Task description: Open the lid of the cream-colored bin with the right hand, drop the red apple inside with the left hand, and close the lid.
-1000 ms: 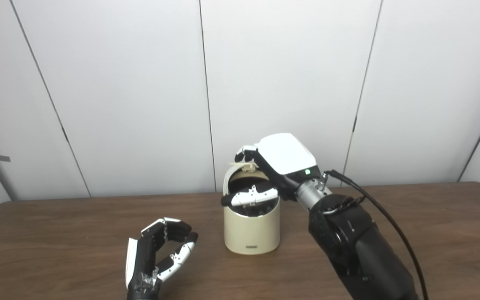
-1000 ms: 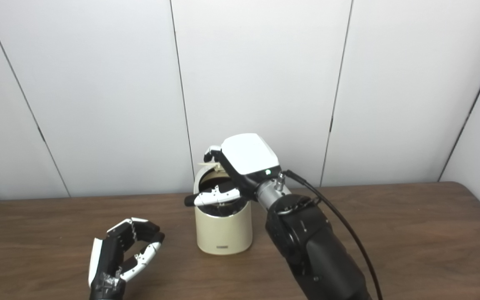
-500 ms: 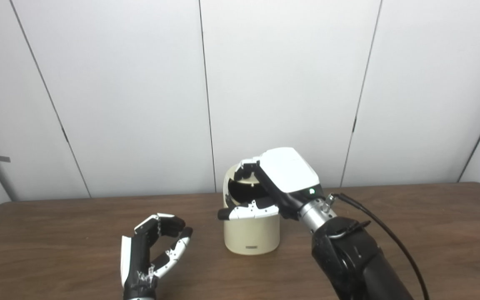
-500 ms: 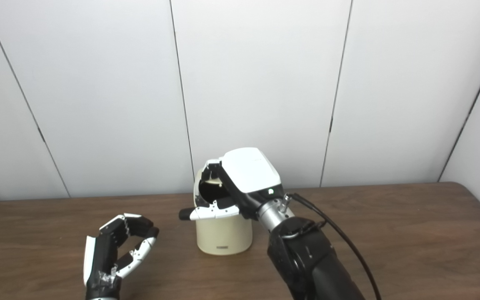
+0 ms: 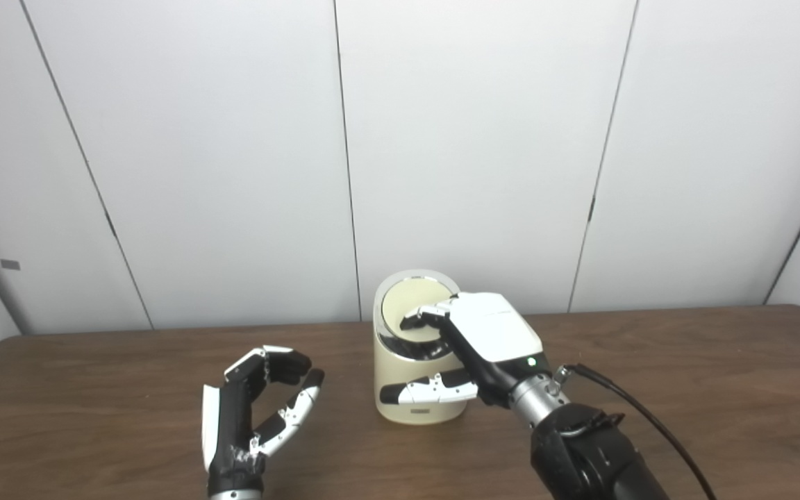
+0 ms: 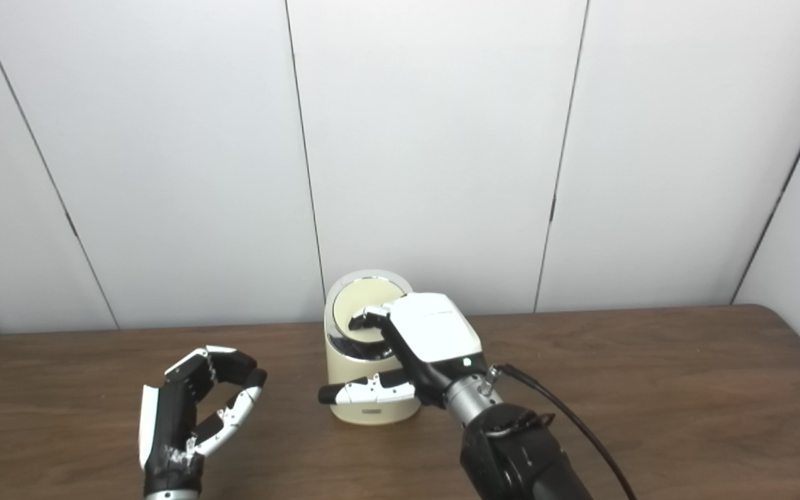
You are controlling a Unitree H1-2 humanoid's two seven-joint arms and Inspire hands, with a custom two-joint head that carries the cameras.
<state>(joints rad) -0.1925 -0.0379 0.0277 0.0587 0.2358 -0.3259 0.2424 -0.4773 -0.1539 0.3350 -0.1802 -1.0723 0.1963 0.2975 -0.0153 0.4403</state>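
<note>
Hovering nearest, just above the table (image 5: 94, 389), left hand (image 5: 251, 410): empty, fingers curled and apart from the thumb. Farther back, right hand (image 5: 473, 347) over the cream-colored bin (image 5: 414, 389), fingertips (image 5: 419, 317) bent down onto the shut lid (image 5: 407, 316), thumb stretched across the front. Apple unseen.
</note>
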